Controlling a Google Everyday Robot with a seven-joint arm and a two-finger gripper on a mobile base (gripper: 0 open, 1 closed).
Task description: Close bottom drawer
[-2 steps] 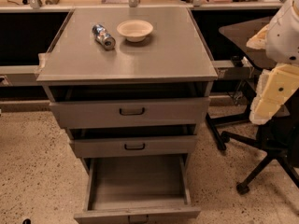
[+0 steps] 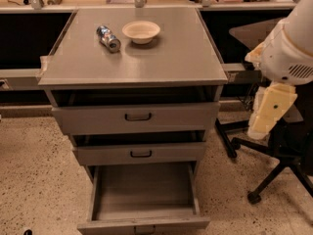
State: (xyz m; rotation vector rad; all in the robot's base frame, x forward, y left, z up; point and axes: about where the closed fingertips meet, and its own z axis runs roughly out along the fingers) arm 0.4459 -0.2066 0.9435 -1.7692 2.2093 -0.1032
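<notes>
**Bottom drawer pulled out, arm standing off.** The bottom drawer [image 2: 144,190] lies at 6 o'clock in the view, drawn far out of the grey cabinet [image 2: 132,62], with its plain grey interior exposed. Its front panel and small dark handle [image 2: 145,228] are cut by the lower edge of the view. The gripper [image 2: 262,123] hangs at 3 o'clock, well apart from the drawer and higher than its front; it is released.

*Orientation.* The drawer's front faces 6 o'clock, toward the camera. Its travel axis runs 6 to 12 o'clock, while the long edge of the front panel runs 9 to 3 o'clock.

*Likely hazards.*
- The approach from 3 o'clock passes near the office chair [image 2: 274,180] at 4 o'clock, where the arm may snag.
- A push landing off the panel's centre would probably skew the drawer on its runners and jam it.
- Contact made too high would press the middle drawer [image 2: 142,153] instead.
- A hard shove could shake the can [image 2: 108,38] and bowl [image 2: 141,31] on the cabinet top, near 12 o'clock.
</notes>
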